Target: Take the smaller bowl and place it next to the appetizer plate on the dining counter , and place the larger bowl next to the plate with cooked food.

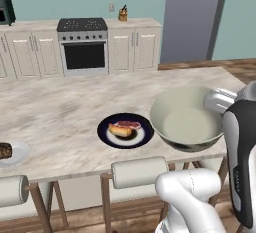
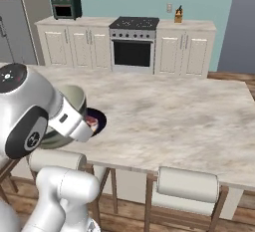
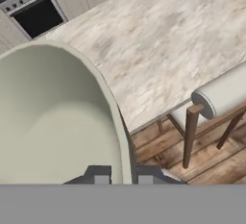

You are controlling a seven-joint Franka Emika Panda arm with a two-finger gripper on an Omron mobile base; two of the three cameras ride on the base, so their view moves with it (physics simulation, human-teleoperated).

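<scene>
Because the larger bowl (image 1: 187,121) must end beside the plate with cooked food (image 1: 125,130), the jaws pinch its rim on both sides and hold it just right of that plate, over the surface (image 1: 60,112) edge.

Two rear base views sharing the dining counter (image 1: 65,112); close hand view beside its edge.
</scene>
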